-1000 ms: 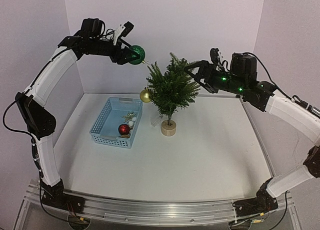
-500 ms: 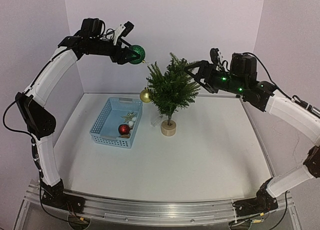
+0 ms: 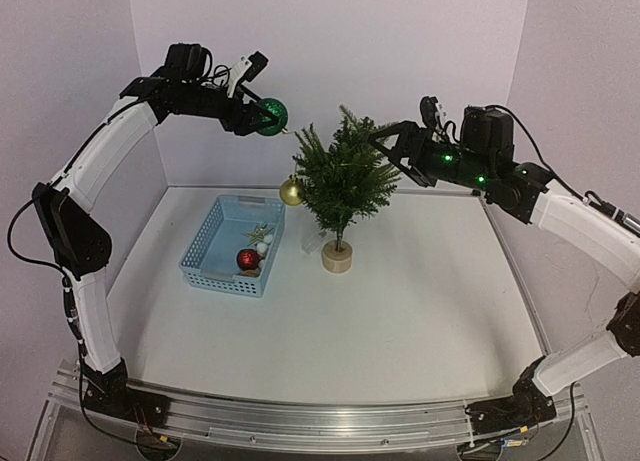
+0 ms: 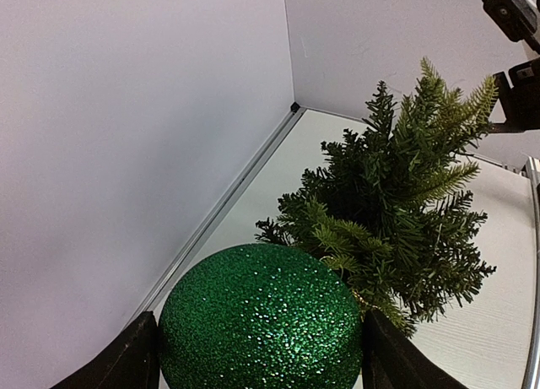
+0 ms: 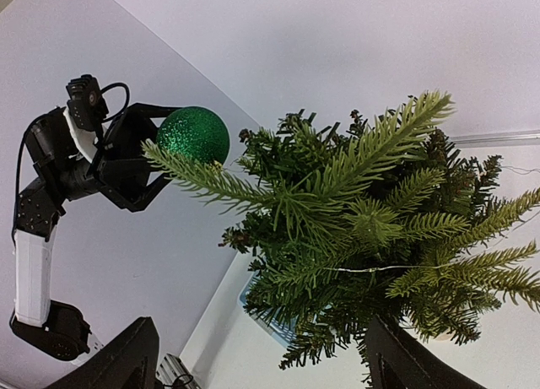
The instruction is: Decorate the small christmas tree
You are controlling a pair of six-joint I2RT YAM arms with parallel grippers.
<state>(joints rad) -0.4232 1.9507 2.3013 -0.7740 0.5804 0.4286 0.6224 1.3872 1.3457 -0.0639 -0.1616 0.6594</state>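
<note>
Dipped slightly, left gripper (image 3: pixel 268 115) pinching glittery green bauble (image 3: pixel 275 119) near small dark-green christmas tree (image 3: pixel 340 176); right gripper (image 3: pixel 385 149) spread, fingertips beside the tree.

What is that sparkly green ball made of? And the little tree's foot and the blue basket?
The green ball looks coated in glitter: grainy, with tiny bright specks; its core is hidden. The small christmas tree stands on a round base that looks like pale, bare wood. The basket looks like light blue plastic, with moulded slotted walls.
</note>
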